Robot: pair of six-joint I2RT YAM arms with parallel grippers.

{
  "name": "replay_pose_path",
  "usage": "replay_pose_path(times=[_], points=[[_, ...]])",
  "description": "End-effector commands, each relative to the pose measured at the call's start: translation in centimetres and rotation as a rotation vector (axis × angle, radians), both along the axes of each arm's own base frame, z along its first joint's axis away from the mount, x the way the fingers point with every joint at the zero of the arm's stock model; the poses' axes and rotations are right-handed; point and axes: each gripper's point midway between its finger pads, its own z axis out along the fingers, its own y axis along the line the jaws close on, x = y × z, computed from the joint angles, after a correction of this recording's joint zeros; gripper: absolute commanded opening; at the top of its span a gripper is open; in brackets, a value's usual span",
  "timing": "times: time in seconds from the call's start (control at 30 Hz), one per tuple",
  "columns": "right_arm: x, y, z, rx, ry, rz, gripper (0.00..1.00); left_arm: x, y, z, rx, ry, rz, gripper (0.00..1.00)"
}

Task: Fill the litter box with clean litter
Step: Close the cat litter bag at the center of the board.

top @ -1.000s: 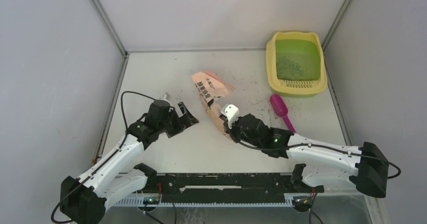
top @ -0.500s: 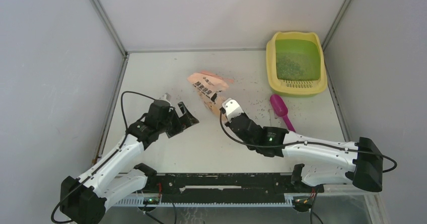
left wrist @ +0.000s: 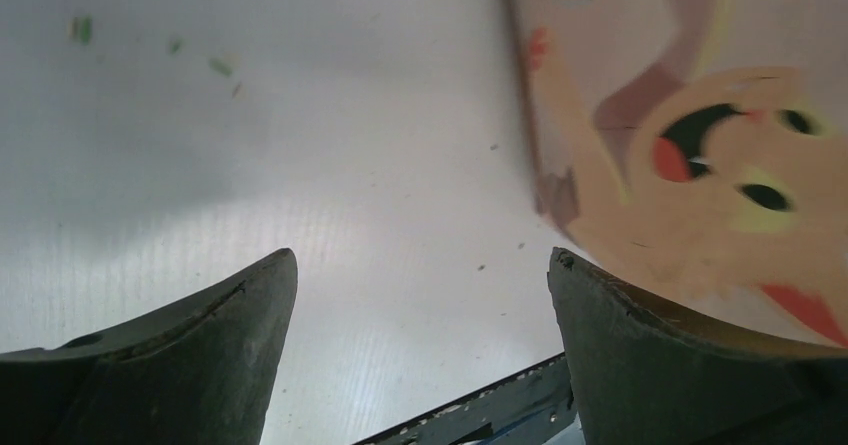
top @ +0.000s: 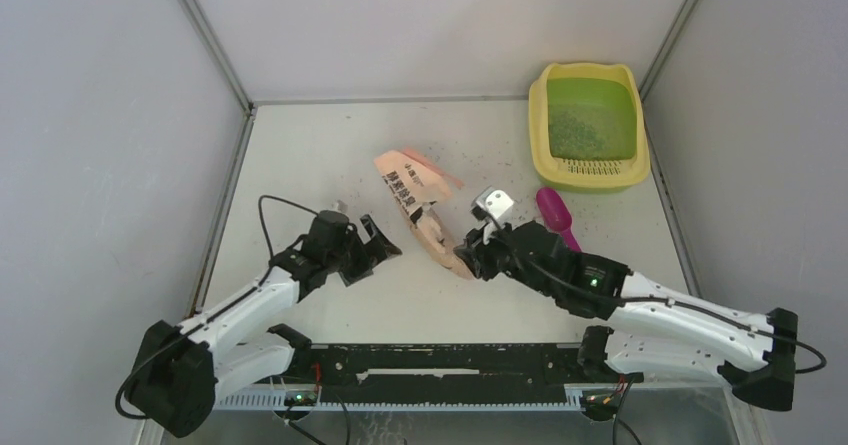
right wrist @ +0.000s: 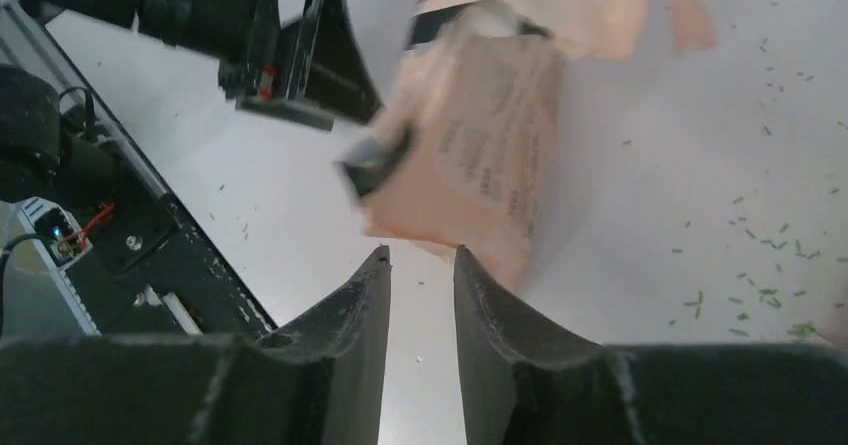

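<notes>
The litter box (top: 543, 163), yellow-rimmed with a green basin, stands at the far right corner and holds a patch of dark litter (top: 572, 129). A peach-pink bag (top: 418, 203) lies mid-table, crumpled. My right gripper (top: 469, 261) (right wrist: 420, 255) is at the bag's near end, open by a narrow gap with nothing between its fingers. The bag (right wrist: 490, 135) sits just past those fingertips. My left gripper (top: 384, 243) (left wrist: 420, 257) stands wide open and empty just left of the bag (left wrist: 700, 145), low over the table.
A magenta scoop (top: 556, 217) lies on the table between the bag and the litter box, right of my right wrist. Loose granules (right wrist: 760, 287) are scattered over the white table around the bag. Grey walls close in on three sides.
My right gripper has opened and let go of the bag, which has dropped back onto the table. The right wrist swung to the right. My left gripper moved closer to the bag.
</notes>
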Motion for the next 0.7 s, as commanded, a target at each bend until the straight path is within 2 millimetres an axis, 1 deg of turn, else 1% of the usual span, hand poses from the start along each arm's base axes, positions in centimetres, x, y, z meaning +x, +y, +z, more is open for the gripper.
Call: replay_pose_path(times=[0.0, 0.07, 0.17, 0.2, 0.23, 0.33, 0.37, 0.47, 0.53, 0.6, 0.67], points=[[0.8, -2.2, 0.5, 0.089, 0.130, -0.090, 0.38, -0.5, -1.5, -2.5, -0.062, 0.059, 0.006, 0.97], [2.3, -4.1, -0.6, 0.088, 0.185, -0.198, 0.40, -0.6, -1.6, -3.0, -0.047, 0.067, 0.008, 0.97], [4.6, -5.8, -2.7, 0.105, 0.311, -0.313, 0.38, -0.3, -1.6, -3.1, -0.039, 0.064, 0.012, 0.95], [5.3, -6.0, -3.4, 0.114, 0.361, -0.336, 0.36, -0.1, -1.7, -3.1, -0.035, 0.063, 0.011, 0.94], [6.1, -6.4, -4.1, 0.115, 0.400, -0.368, 0.32, 0.1, -1.8, -3.0, -0.035, 0.064, 0.010, 0.93], [7.7, -5.8, -6.6, 0.082, 0.491, -0.389, 0.30, 0.9, -2.6, -2.7, -0.054, 0.067, 0.004, 0.89], [8.1, -5.2, -7.9, 0.050, 0.523, -0.392, 0.29, 1.0, -2.8, -2.6, -0.062, 0.067, 0.003, 0.88], [8.7, -2.6, -9.6, 0.019, 0.585, -0.349, 0.29, 1.3, -3.3, -2.0, -0.076, 0.056, 0.007, 0.88], [8.5, -0.4, -10.4, 0.006, 0.618, -0.299, 0.28, 1.5, -3.4, -1.5, -0.083, 0.042, 0.016, 0.87], [7.4, 2.1, -10.4, 0.000, 0.617, -0.224, 0.27, 1.8, -3.5, -1.0, -0.090, 0.030, 0.026, 0.87], [5.4, 4.9, -10.0, -0.006, 0.619, -0.121, 0.27, 2.1, -3.7, -0.5, -0.104, 0.017, 0.035, 0.87]])
